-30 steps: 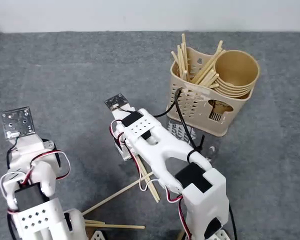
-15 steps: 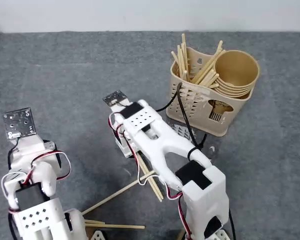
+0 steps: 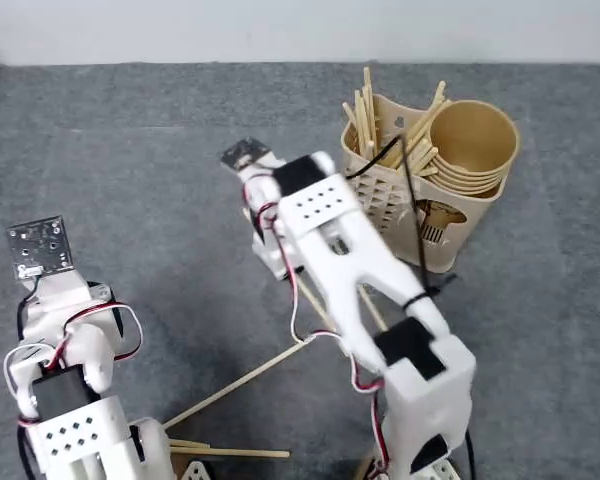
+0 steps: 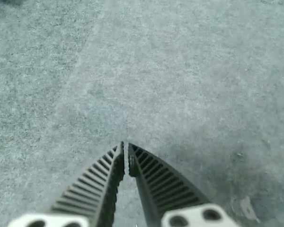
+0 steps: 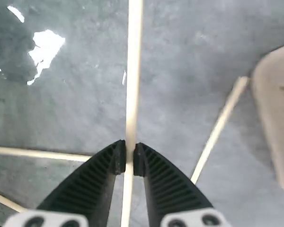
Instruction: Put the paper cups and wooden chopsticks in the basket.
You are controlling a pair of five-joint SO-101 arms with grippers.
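right gripper [image 5: 126,153] pinching one chopstick [image 5: 134,71], long axis in line with the gripper, left gripper [image 4: 125,150] closed, empty

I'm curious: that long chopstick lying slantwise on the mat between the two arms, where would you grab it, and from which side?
The long chopstick lies flat on the grey mat, thin and bare along its middle stretch. So probably grip it near the middle, coming straight down from above with the jaws set across it. That should keep it level when lifted.
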